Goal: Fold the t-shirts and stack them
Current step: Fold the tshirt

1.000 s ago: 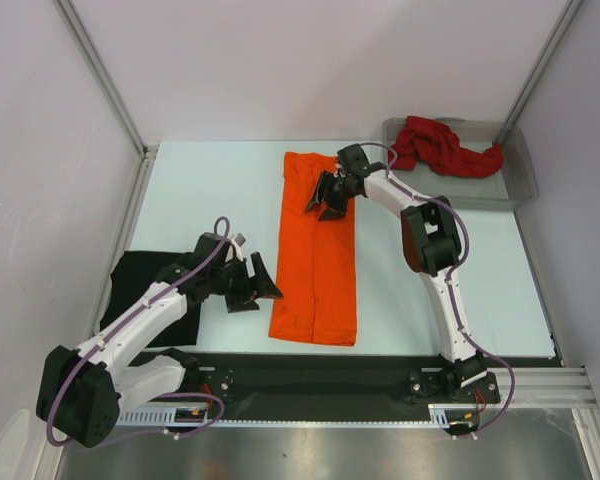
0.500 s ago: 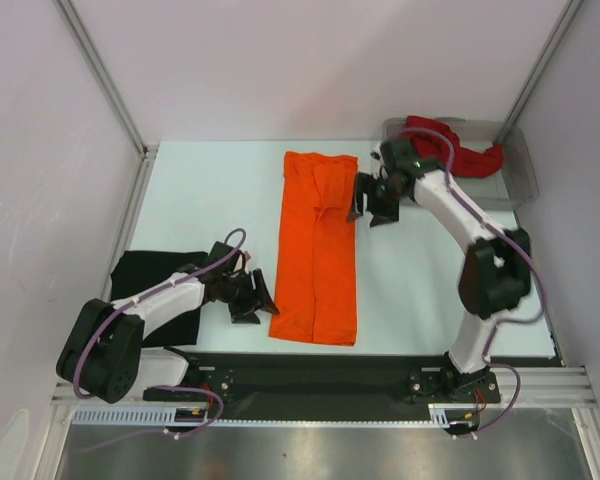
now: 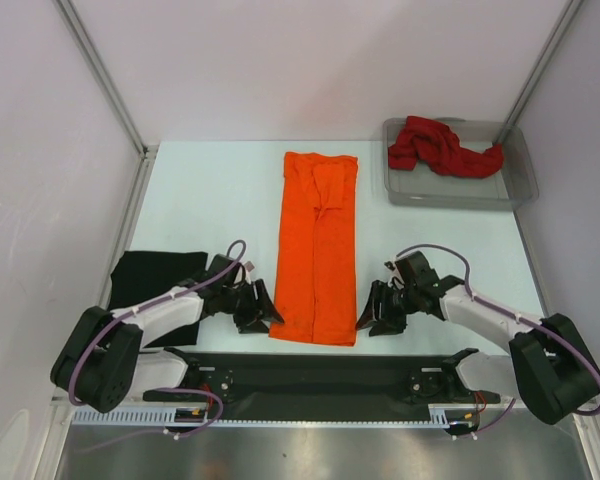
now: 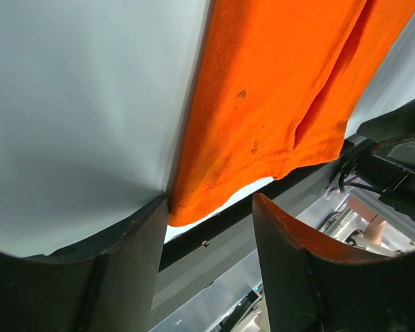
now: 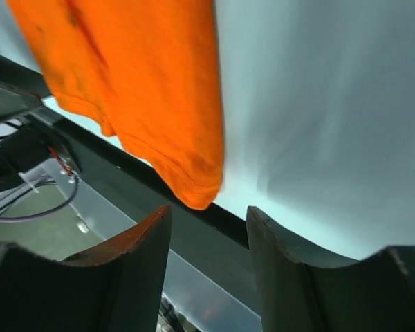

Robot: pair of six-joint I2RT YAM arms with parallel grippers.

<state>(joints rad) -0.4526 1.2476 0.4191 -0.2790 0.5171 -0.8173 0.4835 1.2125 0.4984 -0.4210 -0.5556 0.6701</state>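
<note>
The orange t-shirt (image 3: 317, 250) lies flat in a long folded strip down the middle of the table. My left gripper (image 3: 264, 306) is open beside its near left corner (image 4: 187, 207), one finger touching the hem. My right gripper (image 3: 370, 312) is open beside its near right corner (image 5: 200, 194). Small dark specks show on the cloth in the left wrist view. The black t-shirt (image 3: 150, 290) lies folded at the left edge, partly under my left arm. The dark red t-shirt (image 3: 440, 148) is crumpled in the tray at the back right.
A clear grey plastic tray (image 3: 520, 180) stands at the back right. A black rail (image 3: 320, 370) runs along the table's near edge, just below the shirt's hem. White walls with metal posts enclose the table on three sides.
My right arm has swung from the shirt's far end down to its near right corner. My left gripper has shifted a little nearer to the near left corner. The shirt has not moved.
</note>
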